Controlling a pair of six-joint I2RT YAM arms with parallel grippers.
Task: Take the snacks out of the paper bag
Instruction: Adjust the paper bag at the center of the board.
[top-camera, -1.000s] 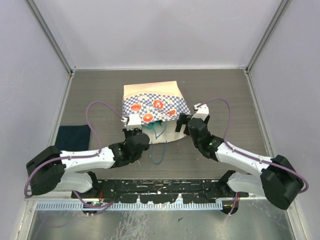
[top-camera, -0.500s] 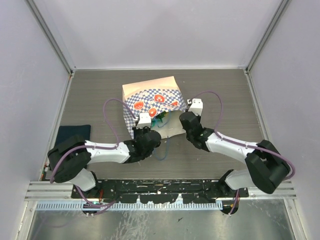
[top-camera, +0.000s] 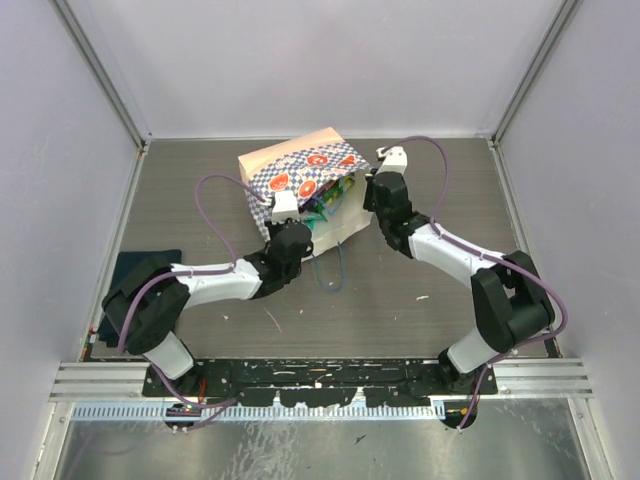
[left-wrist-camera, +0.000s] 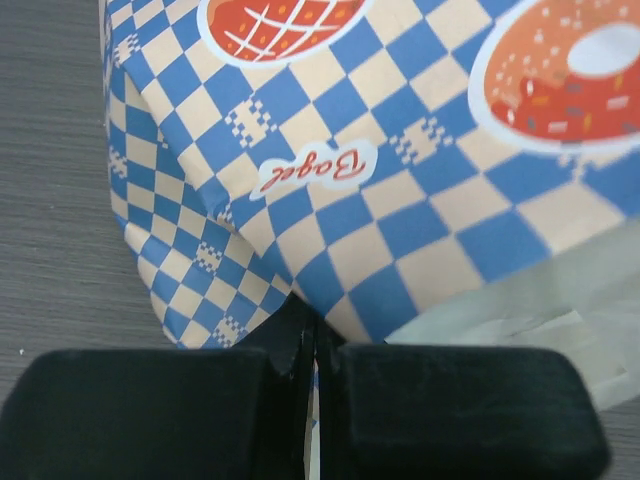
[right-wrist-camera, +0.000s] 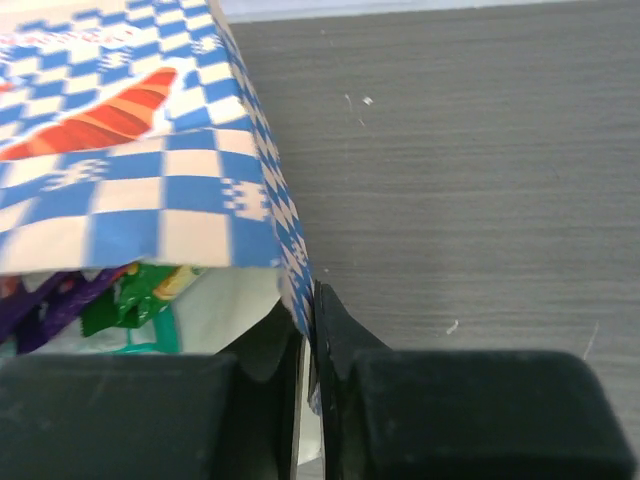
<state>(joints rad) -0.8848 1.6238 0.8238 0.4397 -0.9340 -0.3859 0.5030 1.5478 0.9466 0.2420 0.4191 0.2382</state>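
The paper bag (top-camera: 300, 172), cream with blue checks and orange motifs, stands tilted at the table's middle, its mouth facing my arms. Green and purple snacks (top-camera: 322, 205) show inside the mouth. My left gripper (top-camera: 284, 212) is shut on the mouth's left edge. In the left wrist view the checkered paper bag (left-wrist-camera: 400, 150) fills the frame and a thin strip of paper runs between the closed jaws of the left gripper (left-wrist-camera: 312, 345). My right gripper (top-camera: 371, 192) is shut on the mouth's right edge. The right wrist view shows the right gripper (right-wrist-camera: 308, 330) pinching the paper bag (right-wrist-camera: 130, 170), with snacks (right-wrist-camera: 110, 295) just inside.
A dark blue folded cloth (top-camera: 135, 268) lies at the left, partly under my left arm. The bag's blue cord handle (top-camera: 335, 268) trails on the table towards me. Grey walls (top-camera: 60, 150) close the table on three sides.
Both arms have reached farther from the bases, and the bag has tipped up and slid towards the back. The right gripper has gone from open to shut on the bag's edge.
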